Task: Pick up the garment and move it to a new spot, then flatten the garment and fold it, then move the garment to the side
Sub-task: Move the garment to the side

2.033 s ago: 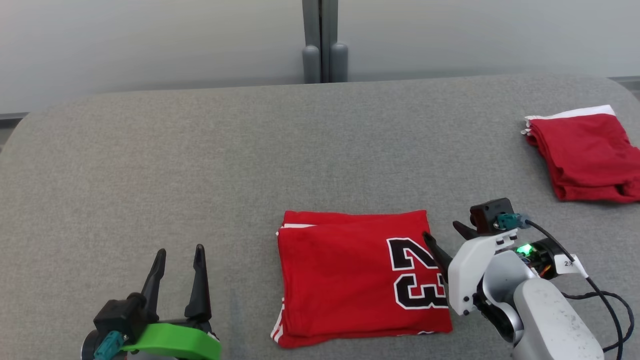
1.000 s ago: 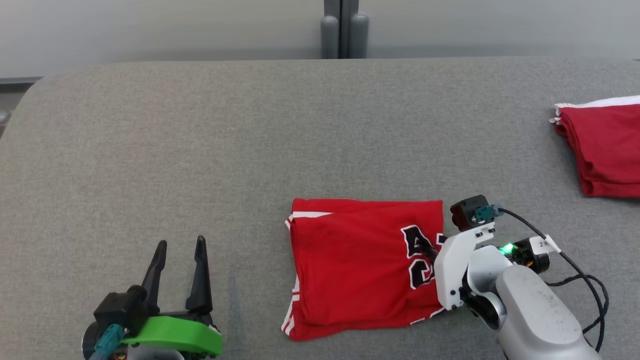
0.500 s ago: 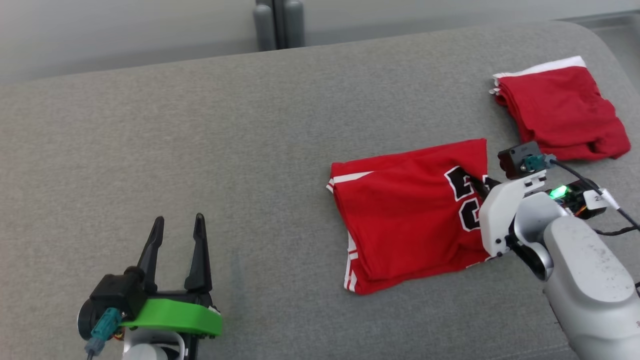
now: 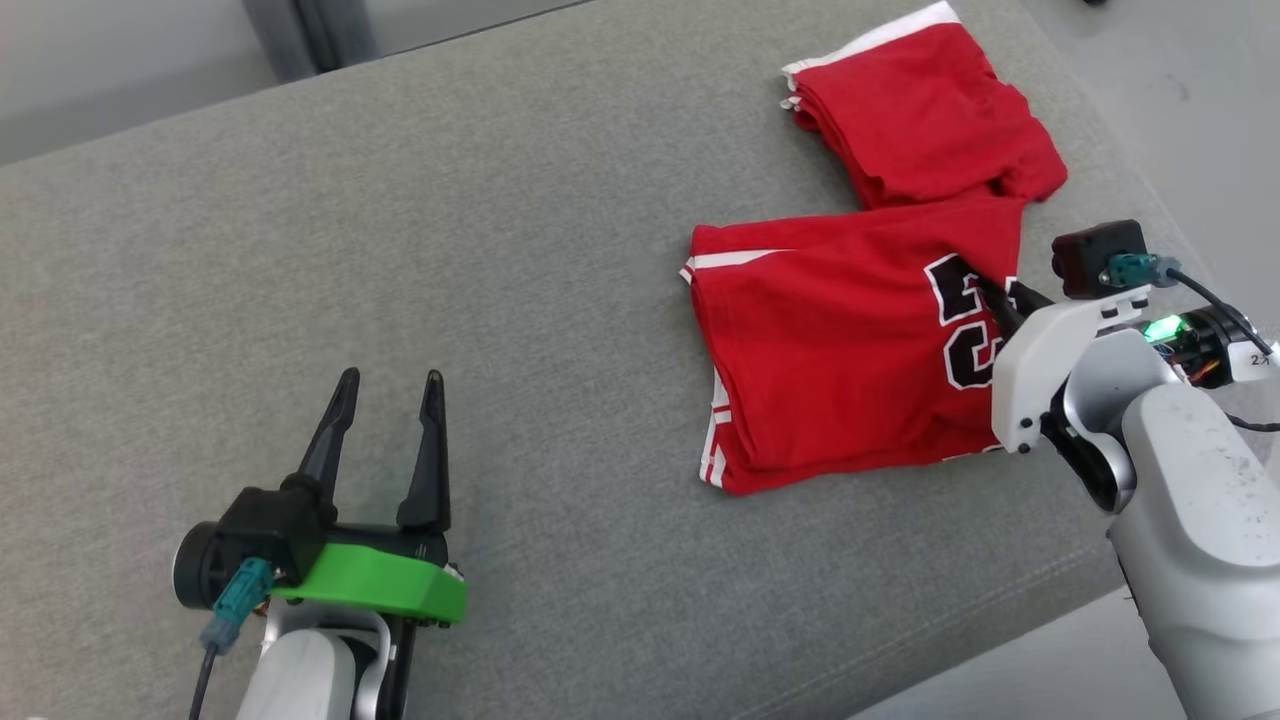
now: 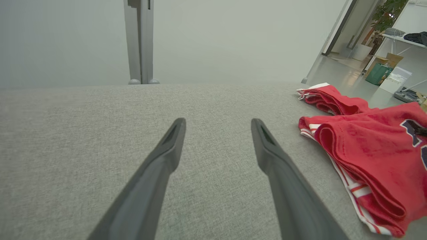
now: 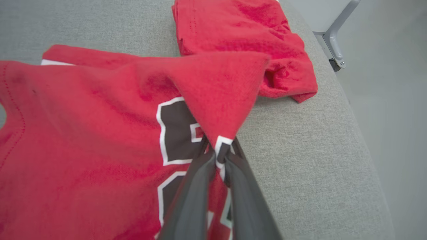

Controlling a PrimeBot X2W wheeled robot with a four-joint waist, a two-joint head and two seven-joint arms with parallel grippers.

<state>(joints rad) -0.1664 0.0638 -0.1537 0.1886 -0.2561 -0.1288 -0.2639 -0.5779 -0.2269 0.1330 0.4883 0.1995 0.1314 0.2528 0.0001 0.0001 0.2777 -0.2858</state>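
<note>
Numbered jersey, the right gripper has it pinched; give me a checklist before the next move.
1. Right gripper shut on the numbered jersey: ok.
2. All folded layers in the grip: cannot tell.
3. Left gripper open, apart from the jersey: ok.
4. Jersey apart from the other red garment: not ok, they appear to meet at its far corner.
5. Jersey resting on the grey surface: ok.

Left gripper [image 5: 217,121]: fingers spread wide above the grey cushion [image 5: 83,126].
Folded red garment [image 5: 373,160]: right, lying on the cushion, white-striped edge nearest.
Second red garment [image 5: 330,101]: just beyond it, farther.
Grey post [image 5: 140,40]: far, upright.
</note>
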